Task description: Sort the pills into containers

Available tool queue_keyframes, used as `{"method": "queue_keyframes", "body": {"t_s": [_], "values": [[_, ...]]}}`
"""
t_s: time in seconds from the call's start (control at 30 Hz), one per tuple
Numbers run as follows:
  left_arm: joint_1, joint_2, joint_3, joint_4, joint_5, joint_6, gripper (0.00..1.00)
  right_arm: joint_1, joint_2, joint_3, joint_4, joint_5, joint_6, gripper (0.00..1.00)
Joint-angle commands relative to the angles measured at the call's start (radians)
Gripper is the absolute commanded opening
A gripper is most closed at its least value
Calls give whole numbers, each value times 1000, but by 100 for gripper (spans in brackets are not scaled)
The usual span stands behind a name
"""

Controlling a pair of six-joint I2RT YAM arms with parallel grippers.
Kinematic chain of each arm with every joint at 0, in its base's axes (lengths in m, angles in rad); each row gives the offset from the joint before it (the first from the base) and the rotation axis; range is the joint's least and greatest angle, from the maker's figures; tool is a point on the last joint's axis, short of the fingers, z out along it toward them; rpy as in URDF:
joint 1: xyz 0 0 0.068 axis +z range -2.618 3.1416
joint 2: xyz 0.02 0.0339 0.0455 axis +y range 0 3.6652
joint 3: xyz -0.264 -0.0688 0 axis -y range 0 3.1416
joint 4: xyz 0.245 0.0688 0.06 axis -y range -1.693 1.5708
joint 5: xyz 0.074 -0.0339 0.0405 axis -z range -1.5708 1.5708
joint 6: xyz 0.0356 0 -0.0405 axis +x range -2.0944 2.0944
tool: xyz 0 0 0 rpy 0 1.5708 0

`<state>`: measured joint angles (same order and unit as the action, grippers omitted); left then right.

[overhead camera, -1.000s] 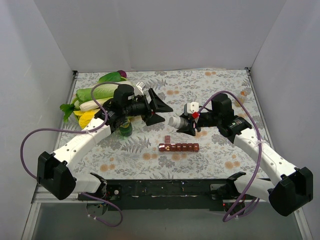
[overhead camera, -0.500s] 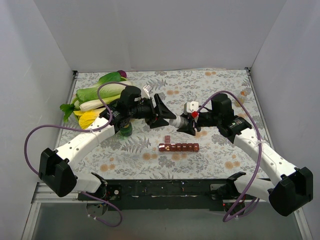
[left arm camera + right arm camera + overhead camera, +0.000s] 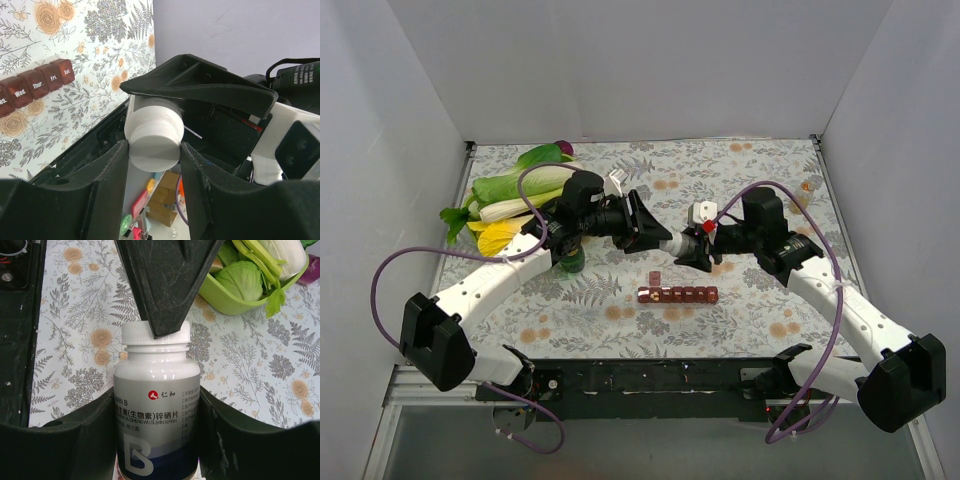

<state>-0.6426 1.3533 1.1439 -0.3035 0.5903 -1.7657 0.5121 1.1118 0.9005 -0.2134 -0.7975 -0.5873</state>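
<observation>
The containers are a dark red-brown strip of lidded compartments (image 3: pixel 677 294) lying on the flowered cloth, with one lid near its left end standing open; part of the strip shows in the left wrist view (image 3: pixel 35 82). My right gripper (image 3: pixel 692 250) is shut on a grey pill bottle (image 3: pixel 156 410) and holds it above the cloth. My left gripper (image 3: pixel 658 236) is shut on the bottle's white cap (image 3: pixel 154 137), with both fingers touching the cap's sides. A few tan pills show in the open compartment.
A dark green bottle (image 3: pixel 571 261) stands under the left arm. A pile of toy vegetables (image 3: pixel 515 200) in a green bowl (image 3: pixel 235 285) lies at the back left. White walls close in the table on three sides.
My left gripper has moved right to the held bottle and closed its wide-open jaws on the white cap. The right gripper and the strip have stayed put.
</observation>
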Motion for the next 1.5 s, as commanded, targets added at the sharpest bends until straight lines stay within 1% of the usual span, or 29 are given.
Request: {"method": "queue_keyframes", "body": {"t_s": [0.0,0.07,0.17,0.2,0.23,0.27,0.3,0.33,0.4,0.43,0.47,0.53,0.57,0.6,0.7,0.73,0.83,0.87,0.9,0.97,1.0,1.07,1.1,1.17,1.27,1.3,1.33,1.43,1.47], "values": [[-11,1,16,9,74,67,25,6,-7,-1,97,-51,66,3],[-11,7,17,10,94,113,22,5,-3,-6,117,-71,92,3],[-15,17,31,1,137,277,19,5,6,-24,146,-124,176,2],[-20,18,37,-5,149,332,18,3,8,-31,182,-162,205,2],[-22,17,45,-6,163,438,18,3,10,-50,204,-184,283,3],[-28,12,51,-16,158,493,16,2,16,-64,242,-207,329,3],[-32,9,57,-20,175,549,16,0,19,-81,341,-256,381,2],[-34,3,59,-19,192,672,16,-1,22,-119,395,-281,518,2],[-45,-23,50,7,210,780,16,-9,40,-152,535,-343,669,3],[-45,-34,37,29,229,825,16,-11,49,-164,649,-356,786,3],[-45,-43,5,50,230,903,17,-11,69,-172,690,-368,837,2],[-46,-62,-15,104,227,943,21,-11,88,-176,799,-391,915,3],[-45,-60,-22,116,212,954,22,-11,101,-179,821,-397,969,2],[-43,-60,-21,141,204,944,25,-11,106,-180,833,-402,977,3],[-29,-46,-10,167,181,856,50,-11,100,-190,829,-399,954,3],[-25,-58,-12,170,166,836,68,-9,91,-192,818,-396,936,2],[-6,-100,-50,219,99,743,90,-11,57,-183,726,-393,844,2],[4,-144,-68,242,86,712,98,-11,51,-175,703,-394,815,2],[9,-163,-84,285,66,688,98,-11,48,-166,634,-391,755,2],[21,-216,-108,290,11,611,98,-11,43,-135,574,-382,689,2],[24,-230,-108,268,-22,585,98,-11,40,-126,510,-378,658,2],[40,-269,-101,218,-133,502,98,-11,33,-94,445,-362,555,2],[49,-279,-96,157,-162,461,98,-11,28,-78,365,-356,510,2],[84,-304,-102,124,-135,373,98,-9,19,-43,287,-341,394,2],[98,-328,-137,139,-87,221,98,-11,-1,0,132,-284,239,2],[100,-344,-144,142,-87,186,98,-11,-4,14,85,-266,200,2],[100,-350,-156,147,-90,114,98,-11,-10,35,28,-247,131,2],[100,-362,-161,136,-112,28,98,-9,-20,67,-68,-168,45,2],[100,-362,-161,123,-124,-36,98,-11,-21,89,-89,-128,-3,2]]}}
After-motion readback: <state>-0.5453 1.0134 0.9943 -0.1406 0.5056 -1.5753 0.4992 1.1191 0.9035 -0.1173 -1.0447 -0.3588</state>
